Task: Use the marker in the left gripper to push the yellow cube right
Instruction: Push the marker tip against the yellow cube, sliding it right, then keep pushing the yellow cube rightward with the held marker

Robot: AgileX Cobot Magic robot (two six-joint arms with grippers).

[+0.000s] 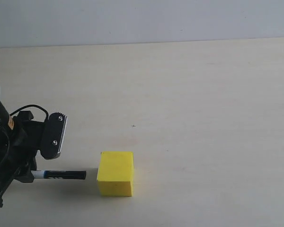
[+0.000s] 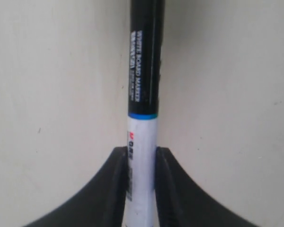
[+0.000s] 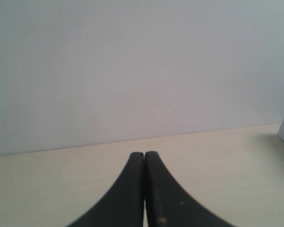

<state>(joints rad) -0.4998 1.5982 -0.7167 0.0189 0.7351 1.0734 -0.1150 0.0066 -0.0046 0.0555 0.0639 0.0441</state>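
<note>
- Left of the yellow cube [image 1: 115, 173], low by the bench [image 1: 203, 118]: the marker [image 1: 61, 175], lying level, long axis running straight toward the cube's left face.
- Points cap end first at that face, about level with the cube's lower half; ends just short of it, a narrow strip of shaded bench between cap tip and cube.
- Looks slim, far thinner than the cube: long black cap, thin blue ring where cap meets barrel, white barrel behind with dark and red print.
- Reads "WHITE BOARD MARKER" in white capitals along the cap, in the left wrist view; carries smaller lines beside that, too blurred to read; barrel print partly hidden by the jaws and not legible.
- Sits in the left gripper [image 2: 141, 156], farther left of the cube than the cap tip: jaws narrow, pinching the white barrel from both sides, the cap sticking out well beyond them.
- Above the marker, up and left of the cube: a black plate [image 1: 57, 135] with screws and a looped black cable [image 1: 35, 108].
- As for the cube itself: plain bright yellow, matte, flat on the pale bench, top and front faces in sight.
- Of the right gripper [image 3: 144, 155]: jaws pressed together tip to tip, facing a pale wall [image 3: 132, 71] beyond the bench edge; place relative to the cube cannot be told.
</note>
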